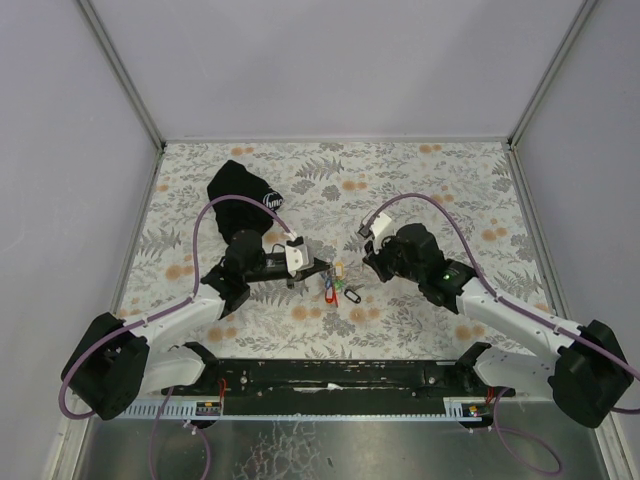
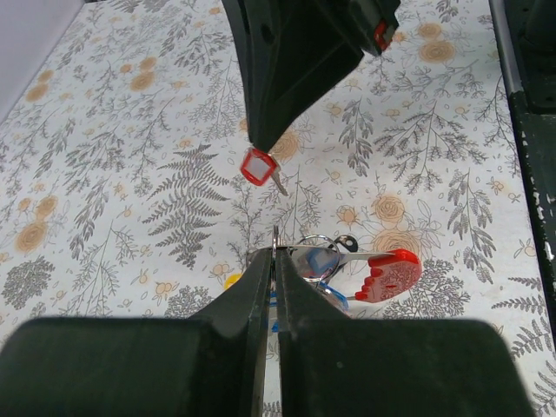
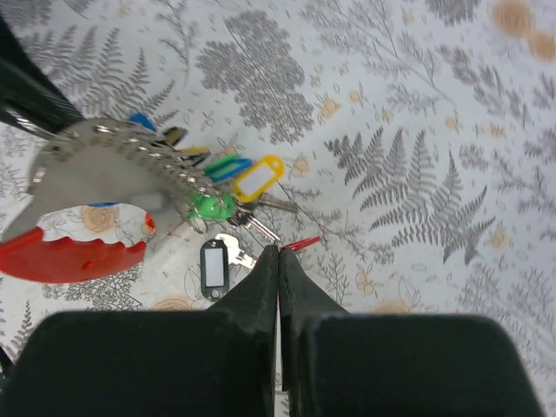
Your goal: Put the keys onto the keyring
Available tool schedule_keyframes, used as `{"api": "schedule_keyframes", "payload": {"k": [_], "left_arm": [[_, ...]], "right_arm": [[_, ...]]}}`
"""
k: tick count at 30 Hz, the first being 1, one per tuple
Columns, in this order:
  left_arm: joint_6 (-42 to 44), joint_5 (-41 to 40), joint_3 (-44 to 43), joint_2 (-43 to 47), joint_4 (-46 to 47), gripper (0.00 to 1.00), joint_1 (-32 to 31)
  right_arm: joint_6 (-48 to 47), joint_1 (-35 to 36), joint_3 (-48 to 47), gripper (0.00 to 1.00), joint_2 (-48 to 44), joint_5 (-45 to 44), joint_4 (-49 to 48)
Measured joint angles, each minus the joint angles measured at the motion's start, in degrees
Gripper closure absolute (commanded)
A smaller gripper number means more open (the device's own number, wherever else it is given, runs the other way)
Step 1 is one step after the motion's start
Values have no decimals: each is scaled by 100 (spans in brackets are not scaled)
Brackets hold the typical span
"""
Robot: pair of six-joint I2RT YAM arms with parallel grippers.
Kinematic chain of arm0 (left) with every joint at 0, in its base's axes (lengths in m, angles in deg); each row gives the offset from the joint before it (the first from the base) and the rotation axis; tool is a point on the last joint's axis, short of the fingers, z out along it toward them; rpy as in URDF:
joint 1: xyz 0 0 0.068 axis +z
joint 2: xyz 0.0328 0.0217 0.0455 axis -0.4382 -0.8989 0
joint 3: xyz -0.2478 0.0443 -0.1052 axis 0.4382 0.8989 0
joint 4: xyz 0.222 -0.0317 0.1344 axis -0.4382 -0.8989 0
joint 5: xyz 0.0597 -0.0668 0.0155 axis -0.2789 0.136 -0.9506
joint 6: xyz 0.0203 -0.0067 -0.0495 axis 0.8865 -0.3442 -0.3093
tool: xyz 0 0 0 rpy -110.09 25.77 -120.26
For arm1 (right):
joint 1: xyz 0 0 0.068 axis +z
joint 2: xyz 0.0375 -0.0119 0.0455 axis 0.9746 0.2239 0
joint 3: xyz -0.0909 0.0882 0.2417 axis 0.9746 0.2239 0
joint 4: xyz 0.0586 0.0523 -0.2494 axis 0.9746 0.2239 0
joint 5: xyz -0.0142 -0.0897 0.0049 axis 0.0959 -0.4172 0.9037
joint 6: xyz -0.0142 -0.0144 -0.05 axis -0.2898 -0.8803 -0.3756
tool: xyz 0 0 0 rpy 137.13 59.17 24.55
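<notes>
1. Weighing next to nothing, the red-tagged key [image 2: 258, 165] looks stiff and slippery; its plastic tag is probably the surest hold.
2. The right gripper [image 3: 279, 252] is pinched together on that tag, hanging the key above the table [image 1: 420, 180], near the keyring [image 2: 300, 248].
3. The left gripper [image 2: 274, 261], reaching low and level, is clamped on the keyring's wire; the other keys [image 3: 234, 174] lie bunched beside it.

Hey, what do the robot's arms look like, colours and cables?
The left arm and right arm have white links with black joints and bases. A purple cable loops from each. The left end effector and right end effector are black with tapering fingers.
</notes>
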State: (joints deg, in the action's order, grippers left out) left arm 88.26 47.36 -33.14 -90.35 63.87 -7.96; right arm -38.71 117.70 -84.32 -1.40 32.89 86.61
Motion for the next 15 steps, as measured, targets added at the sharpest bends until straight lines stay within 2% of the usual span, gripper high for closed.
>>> {"api": "schedule_keyframes", "payload": {"k": [9, 15], "left_arm": [[55, 243, -2, -101, -33, 100, 0], [140, 398, -28, -168, -96, 100, 0]], "right_arm": [[-979, -177, 20, 100, -105, 1644, -433], [-1556, -181, 13, 100, -13, 2428, -483]]}}
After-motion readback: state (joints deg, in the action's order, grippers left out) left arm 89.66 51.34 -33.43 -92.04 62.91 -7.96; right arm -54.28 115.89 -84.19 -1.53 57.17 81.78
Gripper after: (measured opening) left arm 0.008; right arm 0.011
